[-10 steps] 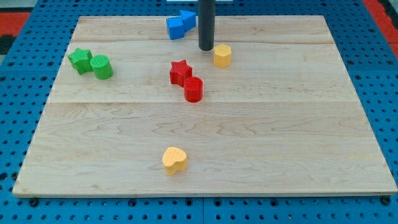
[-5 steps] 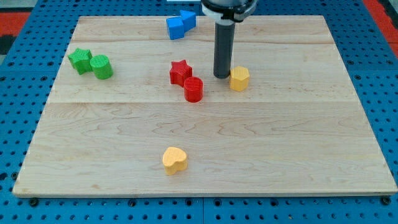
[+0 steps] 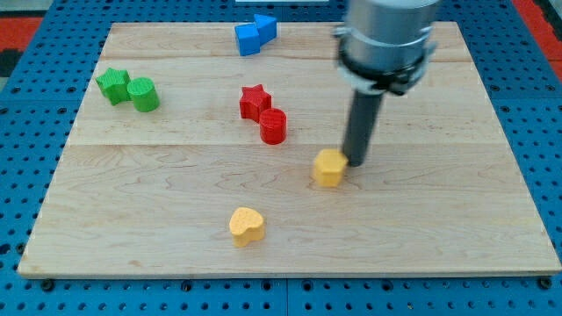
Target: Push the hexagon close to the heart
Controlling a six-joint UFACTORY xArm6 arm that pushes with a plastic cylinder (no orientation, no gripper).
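The yellow hexagon (image 3: 328, 167) sits near the middle of the bench (image 3: 439, 202), touching or all but touching my tip (image 3: 357, 162), which stands just to its right and slightly toward the view's top. That placement makes sense: with the rod on the hexagon's far side from the yellow heart (image 3: 247, 226), a push toward the view's lower left would, I judge, carry the block at its target. There is no pincer on this arm, so nothing is apart, together or clamped; only the rod's end bears on the block.

The heart lies down and to the left of my tip, near the hexagon but not yet close, with bare wood between them. It sits not far from the bench's bottom edge, so a long push risks sliding either piece toward that rim.

Up and to the left of my tip, the red star (image 3: 255, 101) and red cylinder (image 3: 273, 126) touch each other, off the likely path. Farther left are the green star (image 3: 112, 84) and green cylinder (image 3: 143, 94); two blue blocks (image 3: 255, 34), one cube-like and one wedge-like, sit at the top edge.
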